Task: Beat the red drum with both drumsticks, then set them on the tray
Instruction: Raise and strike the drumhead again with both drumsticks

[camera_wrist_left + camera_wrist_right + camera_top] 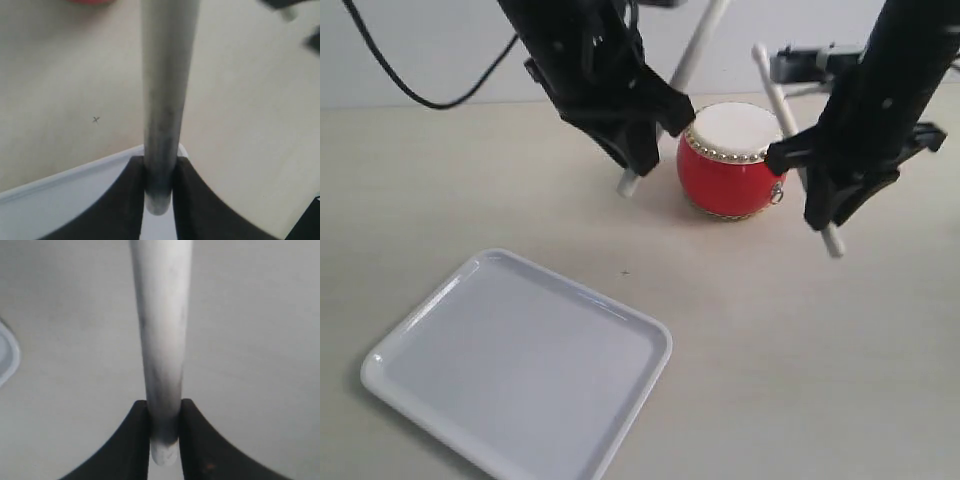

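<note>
Two drumsticks (692, 50) (775, 95), mid-lengths hidden behind left gripper (635, 162) and right gripper (822, 215).

On my feed the drum (725, 180) is glossy red, cream top, gold stud rings; the tray (520, 370) is plain white. Pale, grey-smudged: left stick (165, 90) and right stick (161, 330). Black: left gripper (159, 172), right gripper (164, 415). Beige table (800, 350).
</note>
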`<state>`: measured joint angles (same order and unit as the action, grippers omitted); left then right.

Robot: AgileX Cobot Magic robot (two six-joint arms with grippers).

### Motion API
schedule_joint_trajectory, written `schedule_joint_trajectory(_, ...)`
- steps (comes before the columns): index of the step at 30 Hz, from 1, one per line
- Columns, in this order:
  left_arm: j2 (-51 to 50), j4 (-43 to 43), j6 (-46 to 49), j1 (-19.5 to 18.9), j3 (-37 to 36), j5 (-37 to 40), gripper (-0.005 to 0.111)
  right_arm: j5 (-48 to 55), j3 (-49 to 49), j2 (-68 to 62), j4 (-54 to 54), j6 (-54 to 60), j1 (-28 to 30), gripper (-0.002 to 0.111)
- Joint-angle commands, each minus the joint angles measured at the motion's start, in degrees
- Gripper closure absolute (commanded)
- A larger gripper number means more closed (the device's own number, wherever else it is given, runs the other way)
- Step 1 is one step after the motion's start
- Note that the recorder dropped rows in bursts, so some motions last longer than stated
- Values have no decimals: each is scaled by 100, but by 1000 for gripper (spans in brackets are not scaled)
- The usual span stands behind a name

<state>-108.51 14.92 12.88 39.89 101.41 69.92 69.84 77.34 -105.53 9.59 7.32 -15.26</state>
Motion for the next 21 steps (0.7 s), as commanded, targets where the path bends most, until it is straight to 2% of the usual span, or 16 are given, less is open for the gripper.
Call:
schedule_joint_trajectory(1, 428, -404, -49, 6, 8, 4, 107, 13, 20, -779, 307, 114, -3, 108)
schedule_joint_trajectory(4, 416, -404, -71, 6, 8, 4, 107, 13, 20, -720, 333, 153, -3, 108)
schedule_joint_trajectory(8, 53, -319, -71, 6, 8, 4, 107, 13, 20, 12, 98, 256, 7, 108)
schedule_joint_trajectory(18, -2205, 129, 31, 6, 200, 4, 107, -268, 20, 2838, 370, 256, 7, 108)
schedule_joint_trajectory(21, -2404, 227, -111, 6, 257, 4, 107, -379, 20, 3207, 358, 256, 7, 108)
